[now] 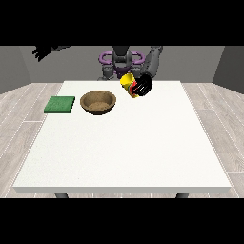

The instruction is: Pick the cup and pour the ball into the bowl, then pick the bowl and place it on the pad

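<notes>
Nearest the camera, the large white table (124, 157) lies bare across its near half. One brown wooden bowl (98, 102) sits a little left of centre, with one flat green square pad (60, 105) just left, close to the table's left edge. The hand at the view's right (142, 86) has its fingers clamped round one yellow cup (127, 82), tilted above the table right of the bowl. The hand at the view's left (43, 51) hangs raised beyond the table, fingers spread.

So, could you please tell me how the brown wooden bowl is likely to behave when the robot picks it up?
The brown wooden bowl looks rigid, so it should probably keep its shape when lifted. It is wide and shallow, so it seems unlikely to tip, though a grasp at one rim might tilt it. Sliding it across the smooth white table towards the green square pad would likely be easy.
</notes>
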Tool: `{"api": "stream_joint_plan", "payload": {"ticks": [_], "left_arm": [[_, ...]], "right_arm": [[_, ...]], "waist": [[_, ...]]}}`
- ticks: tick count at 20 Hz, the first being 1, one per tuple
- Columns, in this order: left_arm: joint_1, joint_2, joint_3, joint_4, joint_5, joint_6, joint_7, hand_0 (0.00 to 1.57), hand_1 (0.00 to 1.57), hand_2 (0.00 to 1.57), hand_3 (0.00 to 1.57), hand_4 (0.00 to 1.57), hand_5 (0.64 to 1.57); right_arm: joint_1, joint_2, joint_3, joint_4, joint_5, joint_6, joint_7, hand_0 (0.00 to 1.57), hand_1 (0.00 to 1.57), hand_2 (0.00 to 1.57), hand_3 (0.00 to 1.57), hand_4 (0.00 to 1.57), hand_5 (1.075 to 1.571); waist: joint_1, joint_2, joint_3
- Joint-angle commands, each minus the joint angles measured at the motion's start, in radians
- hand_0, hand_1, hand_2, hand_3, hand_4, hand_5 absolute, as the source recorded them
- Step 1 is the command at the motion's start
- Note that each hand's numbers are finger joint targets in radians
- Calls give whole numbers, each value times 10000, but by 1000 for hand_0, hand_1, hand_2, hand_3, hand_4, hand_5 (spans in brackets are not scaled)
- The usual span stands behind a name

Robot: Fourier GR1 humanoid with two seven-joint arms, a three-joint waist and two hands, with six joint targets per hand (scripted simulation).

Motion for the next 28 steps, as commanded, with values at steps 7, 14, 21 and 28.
{"api": "stream_joint_plan", "payload": {"ticks": [7,14,21,28], "left_arm": [[-1795,-602,-2699,1358,-4297,1182,4446,1370,1370,1571,1571,1455,1531],[-3165,-1061,-4621,1618,-6164,-429,7600,1311,1311,1571,1571,1470,1529],[-4383,-1068,-6031,2022,-8026,-2437,9599,1453,1453,1571,1571,1090,1569],[-3896,-1070,-7460,352,-8373,-4703,9964,254,254,1235,1557,1077,1570]], "right_arm": [[-47,-387,-502,1766,-92,624,-664,0,0,0,74,688,1559],[-350,-319,-277,2650,235,641,-784,0,0,0,172,699,1560],[-501,37,120,2895,511,711,-1038,0,0,0,293,699,1555],[-864,336,430,3260,854,641,-1523,0,0,0,324,690,1553]], "waist": [[509,-500,-25],[221,-944,-29],[43,-1180,-34],[-339,-970,-40]]}}
